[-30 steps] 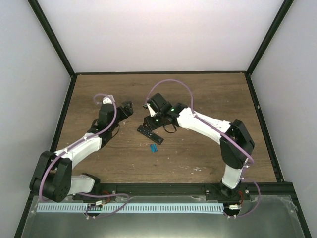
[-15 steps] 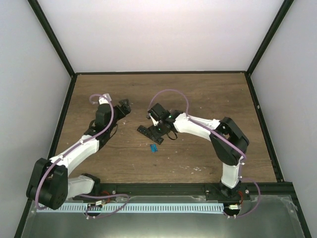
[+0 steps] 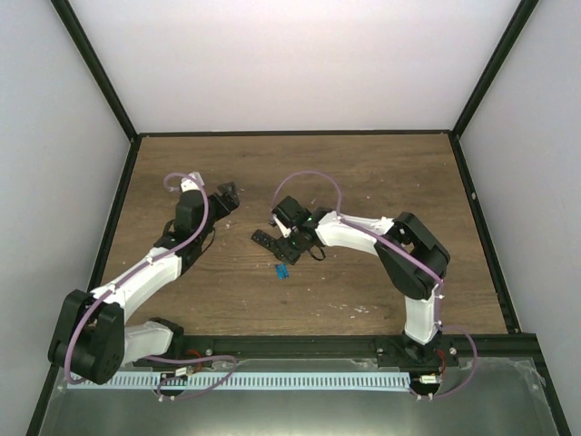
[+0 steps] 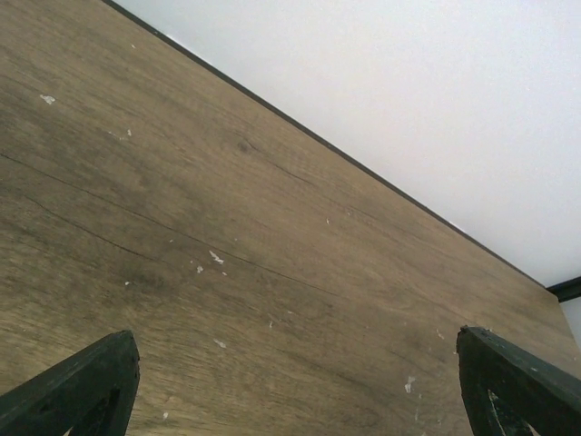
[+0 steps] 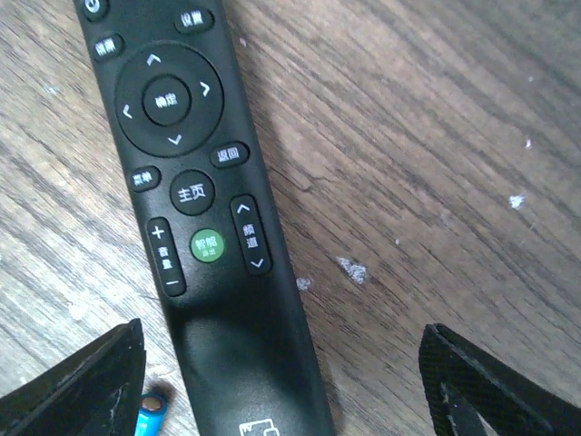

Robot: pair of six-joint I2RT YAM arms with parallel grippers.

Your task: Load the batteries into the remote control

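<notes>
The remote control point(image 5: 195, 227) lies flat on the wooden table with its buttons up, a slim black bar also visible in the top view point(image 3: 275, 246). My right gripper point(image 5: 281, 395) hangs open just over its lower end, one finger on each side, without touching it. A blue battery point(image 5: 151, 419) lies beside the remote, next to the left finger point(image 5: 82, 391); from above, the blue batteries point(image 3: 282, 271) sit just in front of the remote. My left gripper point(image 3: 233, 196) is open to the left of the remote, over bare wood point(image 4: 300, 391).
The table point(image 3: 390, 173) is boxed in by a dark frame and pale walls on three sides. Small white specks point(image 5: 352, 269) dot the wood. A metal strip with a ridged rail point(image 3: 272, 381) runs along the near edge behind the arm bases.
The right gripper has opened wider and come down toward the remote, its elbow folding in. The left arm shifted slightly, then stayed still. Remote and batteries have not moved.
</notes>
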